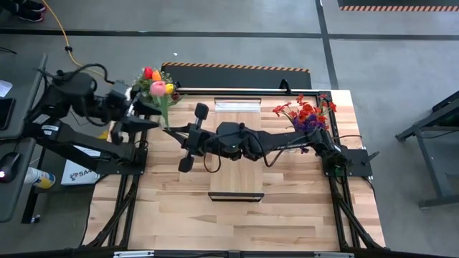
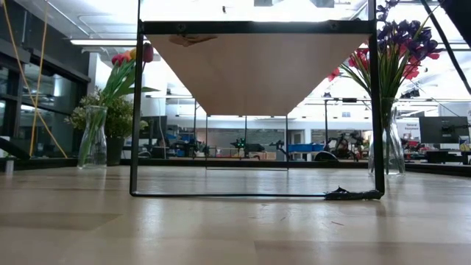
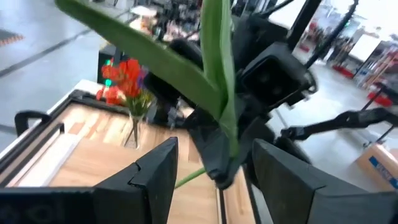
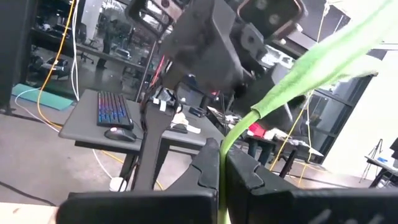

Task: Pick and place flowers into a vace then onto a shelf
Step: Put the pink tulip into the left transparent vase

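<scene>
The right gripper (image 4: 219,171) is pressed together on a flower stem (image 4: 231,140); the stem rises between the spread fingers of the left gripper (image 3: 208,168), near the table's far-left corner.

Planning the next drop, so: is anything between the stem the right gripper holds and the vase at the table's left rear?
The left gripper is: its open fingers straddle the stem that the right gripper pinches. Whether it blocks the way to the vase cannot be told; the flowers hide its mouth from above.
</scene>
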Controlling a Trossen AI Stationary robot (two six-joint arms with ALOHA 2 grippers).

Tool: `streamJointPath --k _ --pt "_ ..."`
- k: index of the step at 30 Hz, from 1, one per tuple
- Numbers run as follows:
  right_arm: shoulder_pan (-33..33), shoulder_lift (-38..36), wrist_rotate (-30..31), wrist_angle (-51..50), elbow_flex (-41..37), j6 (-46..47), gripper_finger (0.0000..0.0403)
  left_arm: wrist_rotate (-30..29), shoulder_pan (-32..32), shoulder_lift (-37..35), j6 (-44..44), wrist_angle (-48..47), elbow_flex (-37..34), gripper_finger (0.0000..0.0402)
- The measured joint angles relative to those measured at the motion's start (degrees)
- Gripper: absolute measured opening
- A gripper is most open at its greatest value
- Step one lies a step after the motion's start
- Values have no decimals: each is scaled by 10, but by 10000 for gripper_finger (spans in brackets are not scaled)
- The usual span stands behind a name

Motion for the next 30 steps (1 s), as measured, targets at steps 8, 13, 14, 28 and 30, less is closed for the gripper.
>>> streamJointPath --k 8,13,14,28,30 --pt "-12 0 -24 0 0 18 0 4 0 6 -9 -3 1 239" --pt "-15 0 -25 0 0 20 0 5 0 25 -1 -4 0 239" --pt "-15 0 -25 0 0 20 0 5 0 28 -1 -3 0 239" --pt "-16 0 -30 0 0 23 0 4 0 35 4 28 0 239" --pt "-16 0 -33 0 0 25 0 4 0 35 12 40 0 239"
